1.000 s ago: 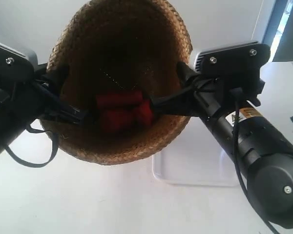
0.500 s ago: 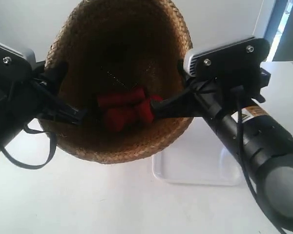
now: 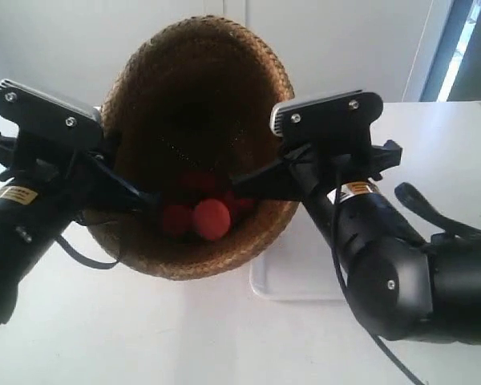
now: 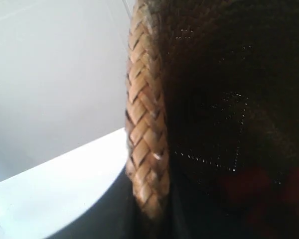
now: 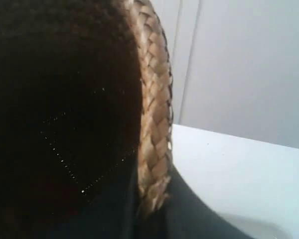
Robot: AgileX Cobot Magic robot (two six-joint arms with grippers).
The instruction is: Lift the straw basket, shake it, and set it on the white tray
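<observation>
The straw basket (image 3: 194, 104) hangs in the air, tipped so its dark inside faces the exterior camera. Red cylinders (image 3: 210, 218) lie in its lower part. The gripper (image 3: 140, 200) of the arm at the exterior view's left is shut on one side of the rolled rim. The gripper (image 3: 242, 186) of the arm at the right is shut on the opposite side. In the left wrist view my left gripper (image 4: 150, 211) pinches the braided rim (image 4: 144, 124). In the right wrist view my right gripper (image 5: 152, 205) pinches the rim (image 5: 154, 119). The white tray (image 3: 305, 277) lies on the table below and behind the basket, partly hidden.
A white table (image 3: 144, 337) runs under everything, with a pale wall (image 3: 56, 40) behind it. A dark door strip (image 3: 473, 48) stands at the back right. A black cable (image 3: 84, 258) loops under the arm at the exterior view's left.
The basket has dropped lower in the exterior view and tipped, and both arms have shifted with it. The red cylinders have rolled to a new spot inside. Both grips have held.
</observation>
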